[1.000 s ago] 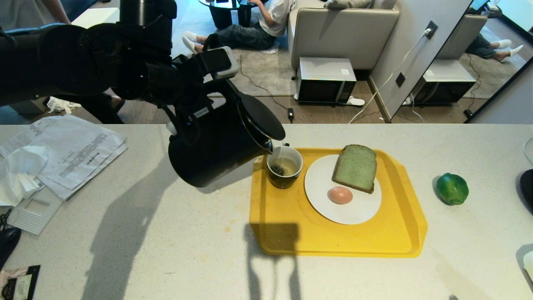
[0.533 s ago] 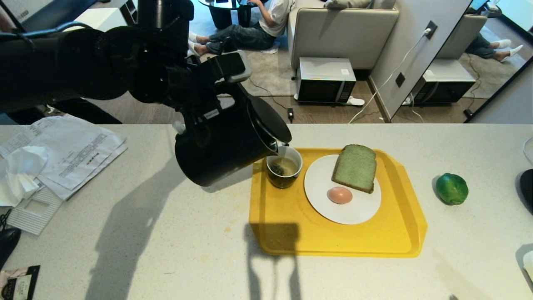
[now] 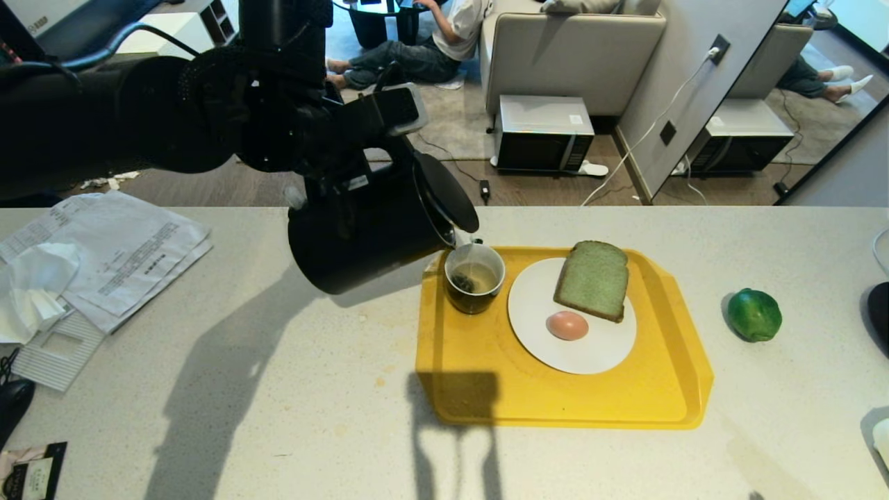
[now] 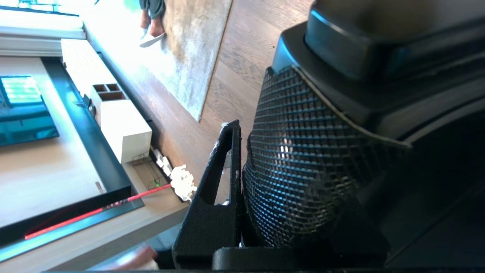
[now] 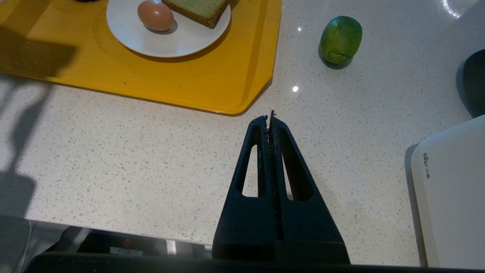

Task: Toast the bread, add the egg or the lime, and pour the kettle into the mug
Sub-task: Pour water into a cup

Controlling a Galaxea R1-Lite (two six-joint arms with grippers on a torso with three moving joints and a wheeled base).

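pouring step: left gripper [image 3: 340, 163] clamped on kettle [image 3: 361, 239] handle, upper left of frame, spout tilted over mug [image 3: 474, 278] at tray's back left corner. right gripper [image 5: 271, 117] shut, empty, idle. next: tip kettle upright, avoid overfilling.

matt black kettle [image 3: 361, 239], glossy lime [image 3: 754, 314], speckled counter [image 3: 278, 389]

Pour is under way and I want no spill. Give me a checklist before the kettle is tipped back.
1. Tall matte black kettle gripped at its handle by left gripper: ok.
2. Spout over the short dark mug: ok.
3. Mug upright on yellow plastic tray: ok.
4. Liquid below mug rim: ok.
5. Water left in kettle: cannot tell.
6. Right gripper parked, jaws shut, away from tray: ok.
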